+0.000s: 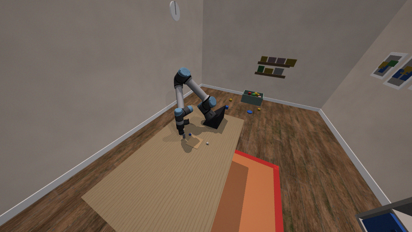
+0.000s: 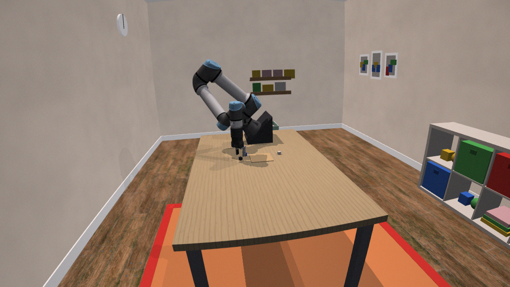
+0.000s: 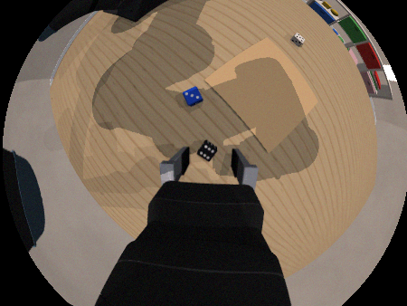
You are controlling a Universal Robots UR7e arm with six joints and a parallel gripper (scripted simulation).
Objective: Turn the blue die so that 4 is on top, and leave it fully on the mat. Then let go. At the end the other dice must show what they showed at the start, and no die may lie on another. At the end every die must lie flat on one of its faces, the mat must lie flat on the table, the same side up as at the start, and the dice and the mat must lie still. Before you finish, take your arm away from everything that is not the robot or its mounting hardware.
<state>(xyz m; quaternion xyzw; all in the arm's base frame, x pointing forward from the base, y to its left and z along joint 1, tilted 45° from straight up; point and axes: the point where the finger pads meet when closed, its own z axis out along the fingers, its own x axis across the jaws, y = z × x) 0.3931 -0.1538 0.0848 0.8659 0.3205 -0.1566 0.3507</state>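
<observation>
The gripper [image 3: 208, 167] stands spread wide and grasping nothing, its fingers straddling the black die [image 3: 207, 149] – not the blue die [image 3: 193, 97], which lies further ahead on the bench [image 3: 120, 190], just beside the mat [image 3: 283, 100] but off it.
</observation>
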